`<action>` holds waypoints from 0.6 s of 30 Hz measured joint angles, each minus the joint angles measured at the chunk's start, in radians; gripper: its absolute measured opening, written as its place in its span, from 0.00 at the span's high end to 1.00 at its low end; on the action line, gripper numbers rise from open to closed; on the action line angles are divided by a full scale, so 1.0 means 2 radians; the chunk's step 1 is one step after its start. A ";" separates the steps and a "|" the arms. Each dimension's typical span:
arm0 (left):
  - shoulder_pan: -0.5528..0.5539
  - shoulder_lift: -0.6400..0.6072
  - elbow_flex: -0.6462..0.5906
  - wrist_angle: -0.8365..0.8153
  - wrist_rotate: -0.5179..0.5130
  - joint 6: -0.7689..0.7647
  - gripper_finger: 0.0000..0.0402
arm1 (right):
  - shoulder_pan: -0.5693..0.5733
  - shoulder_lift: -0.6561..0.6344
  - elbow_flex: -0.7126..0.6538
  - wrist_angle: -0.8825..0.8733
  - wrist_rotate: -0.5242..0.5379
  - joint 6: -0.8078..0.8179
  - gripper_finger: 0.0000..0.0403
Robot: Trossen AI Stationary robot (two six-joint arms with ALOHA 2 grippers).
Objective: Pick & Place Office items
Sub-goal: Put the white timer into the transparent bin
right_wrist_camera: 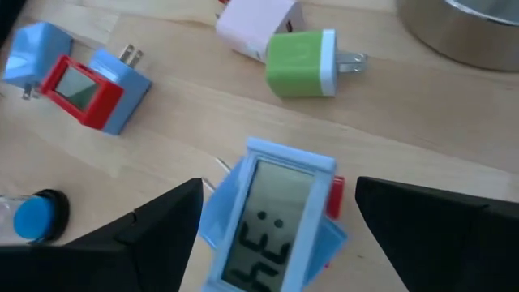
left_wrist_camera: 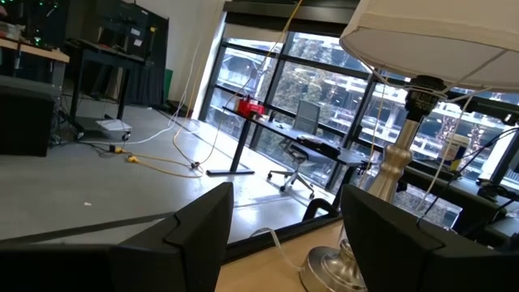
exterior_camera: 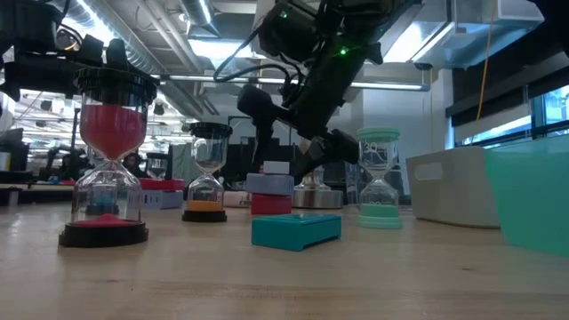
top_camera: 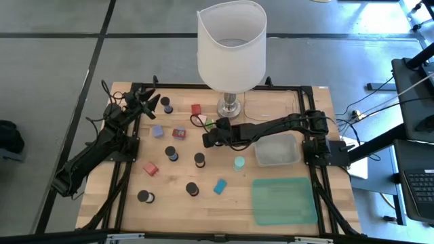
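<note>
The right gripper (top_camera: 205, 140) reaches across the worktop (top_camera: 271, 210) toward its middle, near the lamp (top_camera: 230, 47) base. Its fingers (right_wrist_camera: 154, 235) stand apart on either side of a small blue clock (right_wrist_camera: 272, 223) with a grey display; whether they touch the clock cannot be told from the wrist view. Just beyond the clock lie a green plug (right_wrist_camera: 302, 62) and a white plug (right_wrist_camera: 253, 24), touching each other, and off to one side a blue plug (right_wrist_camera: 122, 77) with a red-framed piece (right_wrist_camera: 77, 88) against it.

The left gripper (top_camera: 148, 97) waits at the far left corner of the worktop, raised and pointing out past the lamp; its fingers (left_wrist_camera: 186, 235) show a gap with nothing between them.

The other office items are spread over the worktop's left and middle: small hourglasses with black ends (top_camera: 172, 153), a mint-green hourglass (top_camera: 239, 163) beside the grey tray (top_camera: 277, 150), a teal block (top_camera: 220, 186) toward the near edge, and a red block (top_camera: 150, 168). A green bin (top_camera: 285, 201) lies at the near right corner.
</note>
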 joint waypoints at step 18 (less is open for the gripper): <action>0.000 0.000 0.000 0.001 0.000 0.000 0.44 | 0.001 0.000 0.000 0.002 0.017 -0.006 0.37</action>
